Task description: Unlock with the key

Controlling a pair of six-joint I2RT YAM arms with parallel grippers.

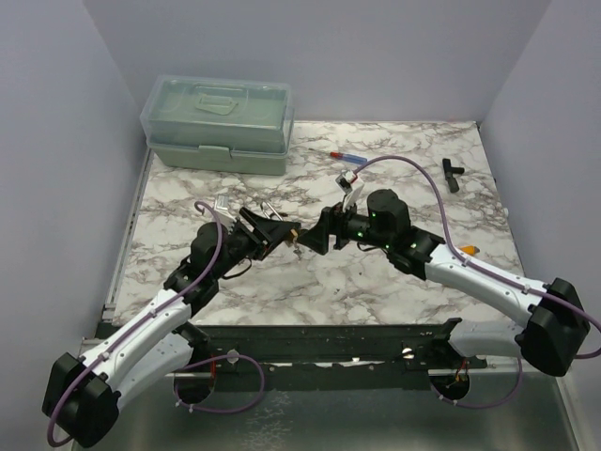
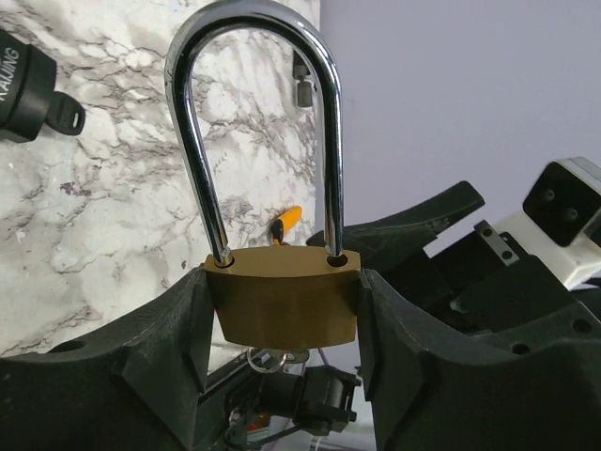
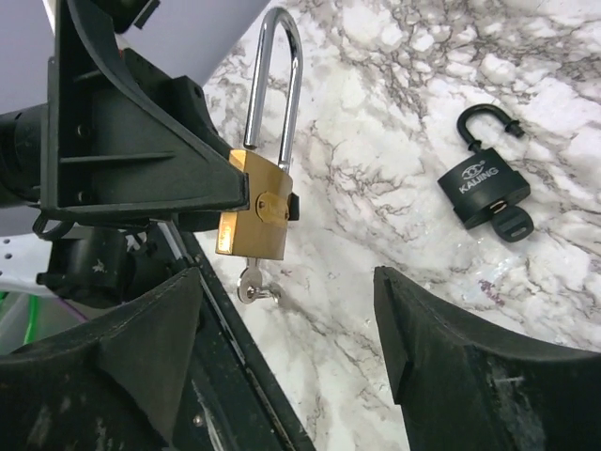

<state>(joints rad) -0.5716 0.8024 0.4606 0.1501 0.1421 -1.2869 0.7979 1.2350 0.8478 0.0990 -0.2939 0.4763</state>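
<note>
A brass padlock [image 2: 282, 301] with a tall silver shackle [image 2: 192, 141] is clamped upright between the black fingers of my left gripper [image 2: 282, 315]. A small silver key [image 3: 249, 282] with a ring hangs from the keyhole in its underside. My right gripper [image 3: 286, 282] is open. Its jaws stand wide on both sides of the key without touching it, and the key is nearer the left finger [image 3: 141, 348]. In the top view the left gripper [image 1: 272, 233] and the right gripper [image 1: 315, 233] meet at the padlock [image 1: 293, 233] over the table's middle.
A black padlock [image 3: 484, 193] with its shackle open and a key in it lies on the marble table [image 1: 376, 282]. A green toolbox [image 1: 221, 122] stands at the back left. A red and blue pen [image 1: 340, 153] and a black T-shaped part [image 1: 453, 173] lie at the back.
</note>
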